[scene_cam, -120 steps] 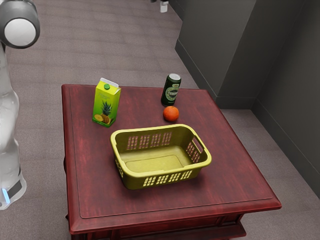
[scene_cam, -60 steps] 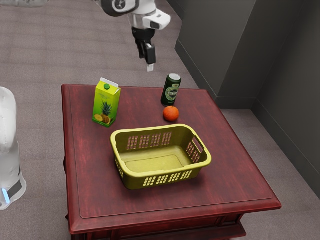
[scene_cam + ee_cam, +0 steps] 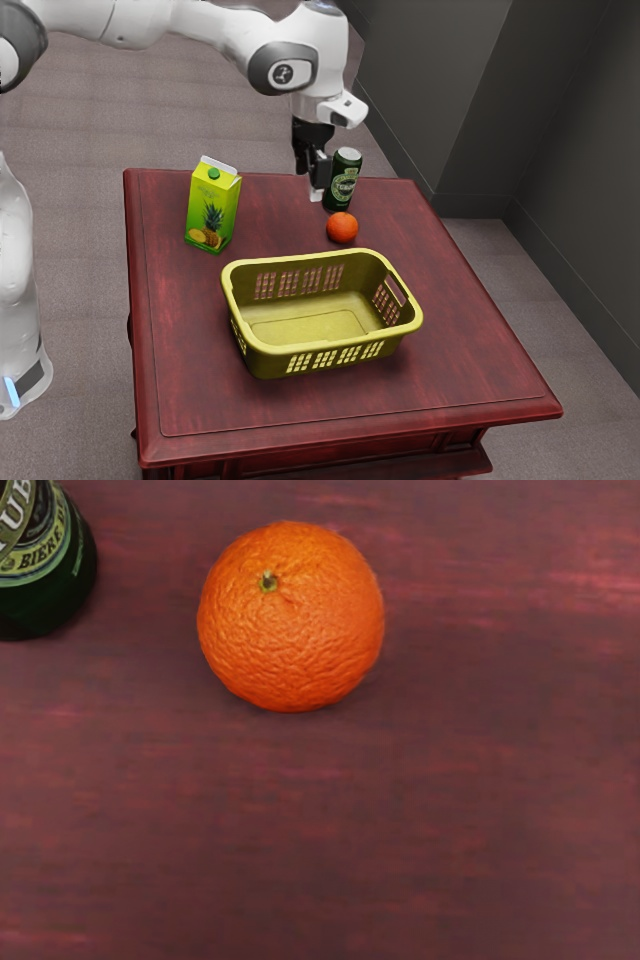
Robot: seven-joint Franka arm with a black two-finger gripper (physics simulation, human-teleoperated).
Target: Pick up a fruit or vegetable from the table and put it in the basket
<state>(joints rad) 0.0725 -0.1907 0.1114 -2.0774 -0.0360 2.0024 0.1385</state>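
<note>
The end effector hangs near the green beer can, on its exterior-view left; whether it is released or clenched, I cannot tell. The orange rests on the dark red wooden surface, between the can and the olive-yellow plastic basket, outside the basket. A pineapple juice carton stands upright toward the exterior view's left.
</note>
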